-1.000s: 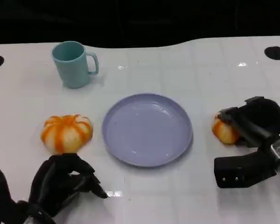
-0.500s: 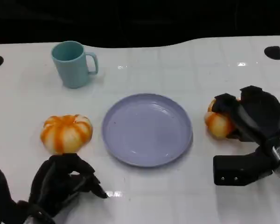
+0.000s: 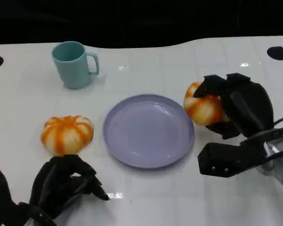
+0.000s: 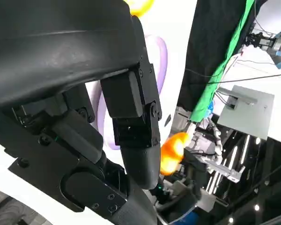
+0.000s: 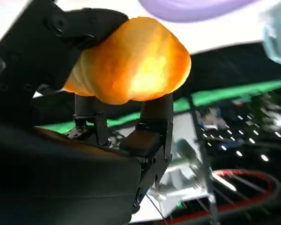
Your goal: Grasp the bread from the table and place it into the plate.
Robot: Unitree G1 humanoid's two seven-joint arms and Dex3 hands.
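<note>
Orange-and-white, pumpkin-shaped bread (image 3: 203, 109) sits in the grasp of the right hand (image 3: 236, 110), whose black fingers (image 3: 212, 86) wrap over its top and far side; the right wrist view confirms this, with the glossy bun (image 5: 131, 61) pressed between fingers above and below it. The bread appears lifted clear of the white glossy surface (image 3: 179, 197), though its exact height cannot be judged. What the coming move turns on is simple: the round lavender plastic plate (image 3: 149, 130) lies just past the fingertips, toward the robot's left, its near rim almost under the bun's edge. The bun is round, so it has no long axis to line up; a short carry sideways over the rim followed by a lowering should do, I judge. The left hand (image 3: 61, 186) hovers above the surface with fingers curled in on nothing, a second striped orange bun (image 3: 67, 134) just beyond its fingertips. A teal ceramic mug (image 3: 73, 64) stands well apart from both hands, beyond the plate and out of the path. The plate's flat well is bare and wide, leaving ample room for the bun, and the slick surface around it offers nothing to snag.
</note>
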